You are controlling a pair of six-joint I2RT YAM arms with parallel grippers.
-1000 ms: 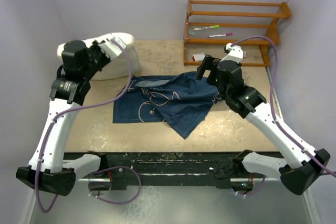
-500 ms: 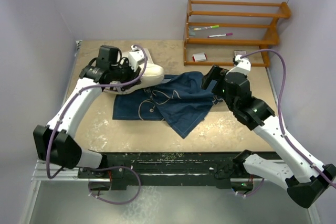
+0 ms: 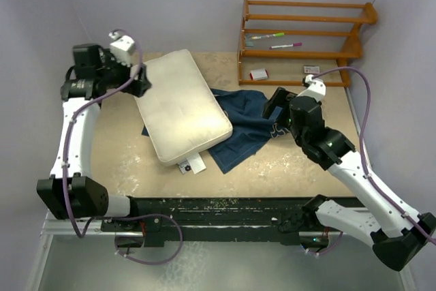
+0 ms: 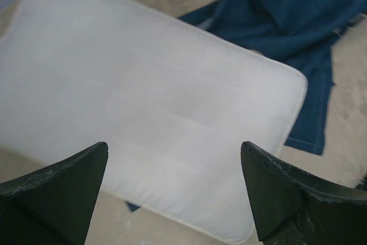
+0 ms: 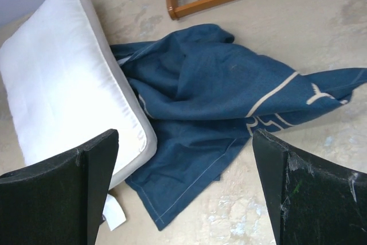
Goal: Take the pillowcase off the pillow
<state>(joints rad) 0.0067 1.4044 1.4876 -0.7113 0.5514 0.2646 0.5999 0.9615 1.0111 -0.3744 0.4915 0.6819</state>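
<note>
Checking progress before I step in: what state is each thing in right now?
pillow: bare, out of its cover, lying flat on part of the pillowcase
pillowcase: empty, crumpled on the table, partly under the pillow
left gripper: open, holding nothing, above the pillow
right gripper: open, holding nothing, above the pillowcase

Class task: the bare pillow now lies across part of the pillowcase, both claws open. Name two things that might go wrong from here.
1. The pillow rests on the pillowcase, pinning its left part. Tugging the fabric might drag the pillow, whose label end lies toward the near table edge.

2. The right claw hovers open over loose folds; closing there may snag the cloth.
</note>
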